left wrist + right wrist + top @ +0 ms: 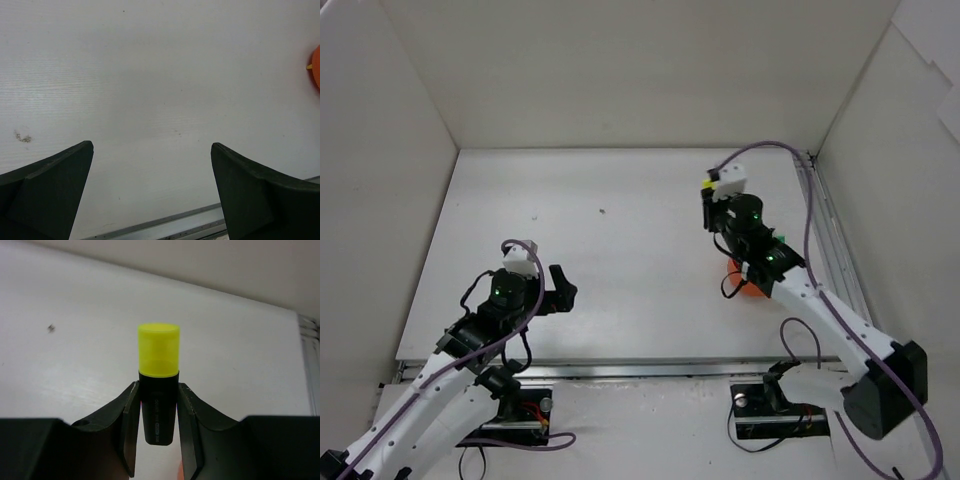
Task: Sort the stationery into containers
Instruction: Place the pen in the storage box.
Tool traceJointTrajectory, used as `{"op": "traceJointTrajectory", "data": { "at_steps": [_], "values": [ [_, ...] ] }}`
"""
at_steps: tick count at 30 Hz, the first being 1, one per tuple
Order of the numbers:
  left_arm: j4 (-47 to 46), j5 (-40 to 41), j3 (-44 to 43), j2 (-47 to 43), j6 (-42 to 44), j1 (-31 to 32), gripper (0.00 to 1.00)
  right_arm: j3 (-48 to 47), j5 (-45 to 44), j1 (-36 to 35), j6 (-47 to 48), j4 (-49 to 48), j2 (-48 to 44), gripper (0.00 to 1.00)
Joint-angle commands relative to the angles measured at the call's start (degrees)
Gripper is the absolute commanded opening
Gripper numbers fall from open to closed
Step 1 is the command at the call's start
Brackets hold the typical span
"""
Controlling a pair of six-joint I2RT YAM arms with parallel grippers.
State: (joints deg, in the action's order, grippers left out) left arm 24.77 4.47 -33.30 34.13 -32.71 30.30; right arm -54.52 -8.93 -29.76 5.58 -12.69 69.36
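Nearest the arm bases, a metal rail [650, 368] runs along the front edge of the desk [620, 250], on the near side of the pot. The one orange-red pot [751, 290] stands just beyond that rail. In the top view the right arm crosses over it and hides all but a sliver.

The left claw [558, 290] is well to the left of the pot, its two fingers spread wide with nothing between them. Its wrist camera shows bare desk, a faint smudge [22, 136] and the pot's rim at the far right edge. A small yellow bit rests against the rim, possibly a cap, though too little shows to be sure.

Beyond the pot, toward the back wall, the right claw [709, 203] is clamped on the black body of one highlighter [158, 355], whose yellow cap sticks out past the fingertips. The top view gives only a yellow fleck of it. The right wrist view shows the cap, the barrel and both fingers pressing its sides.

A dark speck [602, 211] lies on the desk left of the pot and farther back.

Counted: two arms, two claws, one pot, one highlighter.
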Motion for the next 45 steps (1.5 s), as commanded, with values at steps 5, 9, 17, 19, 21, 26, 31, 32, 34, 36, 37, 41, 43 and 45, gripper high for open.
{"op": "traceJointTrajectory", "data": {
  "at_steps": [5, 9, 17, 19, 21, 26, 31, 32, 34, 36, 37, 41, 43, 45],
  "values": [
    [-8.2, -2.7, 0.3, -1.6, 2.0, -0.3, 1.00, 10.3, -30.7, 7.3, -20.1, 1.8, -17.4, 0.00],
    [-8.0, -2.8, 0.4, -1.2, 2.2, -0.9, 1.00, 13.9, -36.0, 10.9, -23.3, 4.2, -20.0, 0.00],
    [-7.9, -2.1, 0.2, -0.8, 2.7, -0.9, 1.00, 15.8, -36.2, 19.7, -23.0, 2.5, -12.0, 0.00],
    [-8.3, -2.2, 0.1, -0.5, 2.7, -0.9, 1.00, 16.4, -33.5, 20.9, -22.2, -0.2, -10.4, 0.00],
    [-8.7, -2.2, 0.3, -0.4, 2.6, -0.9, 1.00, 16.8, -30.2, 22.5, -22.5, -3.3, -8.0, 0.00],
    [-10.8, -2.8, 1.4, 0.7, 1.2, -0.9, 1.00, 17.2, -27.0, 23.6, -22.4, -5.5, -3.5, 0.00],
    [-11.6, -3.8, 1.1, 2.9, 0.9, -0.9, 1.00, 18.7, -27.2, 23.6, -22.9, -6.3, -2.6, 0.00],
    [-11.5, -3.8, 0.7, 3.2, 1.0, -0.9, 1.00, 19.2, -27.5, 23.5, -23.1, -6.5, -2.7, 0.00],
    [-11.5, -3.8, 0.4, 4.3, 1.2, -0.9, 1.00, 20.1, -27.5, 23.4, -23.2, -6.8, -2.8, 0.00],
    [-11.8, -3.8, 0.4, 4.6, 1.2, -0.9, 1.00, 21.0, -27.2, 23.6, -23.4, -7.5, -2.3, 0.00],
    [-12.3, -3.8, 0.5, 4.9, 1.2, -0.9, 1.00, 21.2, -27.4, 23.3, -23.5, -7.7, -2.0, 0.00],
    [-12.3, -3.8, 0.8, 4.6, 1.2, -0.9, 1.00, 21.6, -29.0, 22.4, -23.6, -8.0, 0.0, 0.00],
    [-11.7, -3.8, 0.9, 3.9, 1.2, -0.9, 1.00, 21.6, -30.2, 21.1, -23.6, -7.6, -0.4, 0.01],
    [-11.5, -3.8, 1.0, 3.5, 1.2, -0.9, 1.00, 21.7, -31.5, 20.4, -24.3, -6.7, -0.9, 0.05]
  ]
}}
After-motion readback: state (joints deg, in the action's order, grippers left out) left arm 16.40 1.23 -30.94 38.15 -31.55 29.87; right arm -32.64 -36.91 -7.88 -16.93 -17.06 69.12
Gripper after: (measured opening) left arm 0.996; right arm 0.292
